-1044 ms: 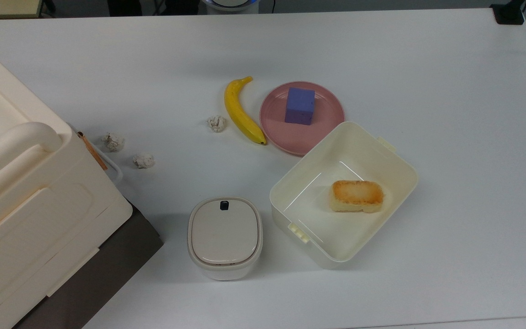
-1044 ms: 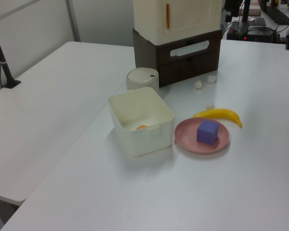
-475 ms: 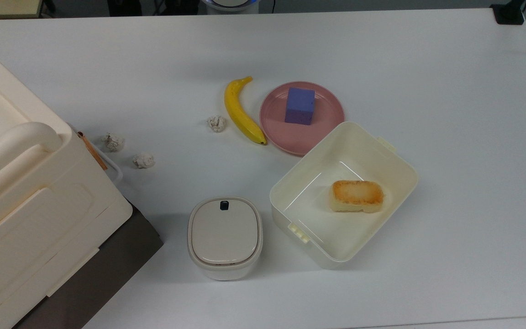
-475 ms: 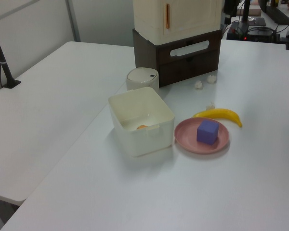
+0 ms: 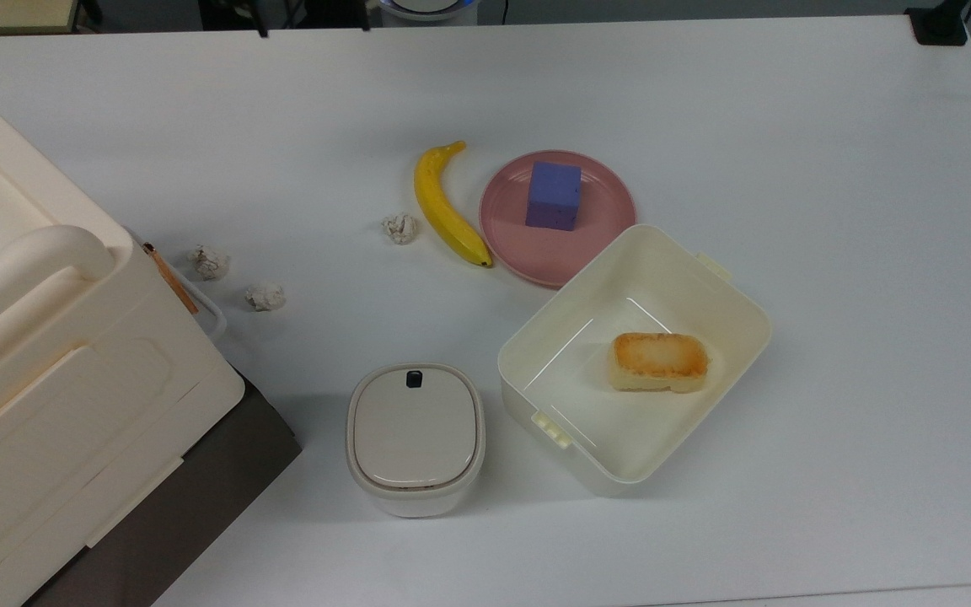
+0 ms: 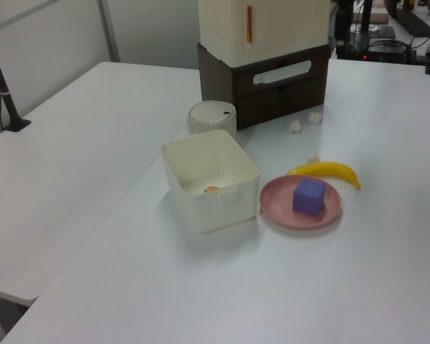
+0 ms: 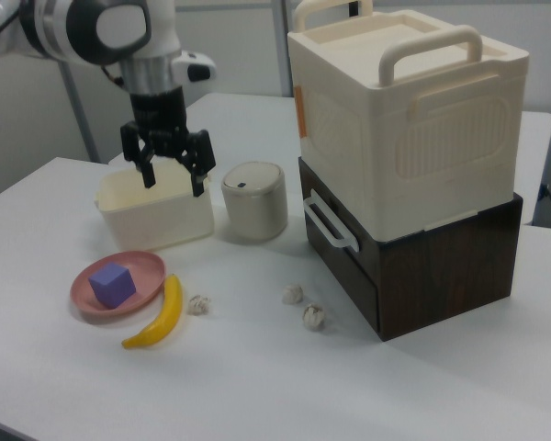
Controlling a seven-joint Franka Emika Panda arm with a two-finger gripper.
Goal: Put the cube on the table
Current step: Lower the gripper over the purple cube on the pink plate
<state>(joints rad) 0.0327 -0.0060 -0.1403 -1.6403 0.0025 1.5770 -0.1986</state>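
Nothing on the table [image 5: 831, 169] has moved since earlier. Cube [image 5: 553, 196] sits on the plate [image 5: 599, 244], banana [image 5: 445, 206] just beside the plate. Gripper [image 7: 171, 180] hangs open, empty, well above table height. Cube looks light, stiff, matte; pinch opposite flat sides.

The white table [image 5: 789, 126] is taken up, per the top view, by a pink plate [image 5: 536, 253], a banana [image 5: 445, 206] just beside it, an open cream bin [image 5: 738, 320], a lidded cream pot [image 5: 415, 438], 3 paper wads (small, crumpled) [image 5: 399, 228], & a dark drawer unit [image 7: 441, 266] w/ cream crate atop.
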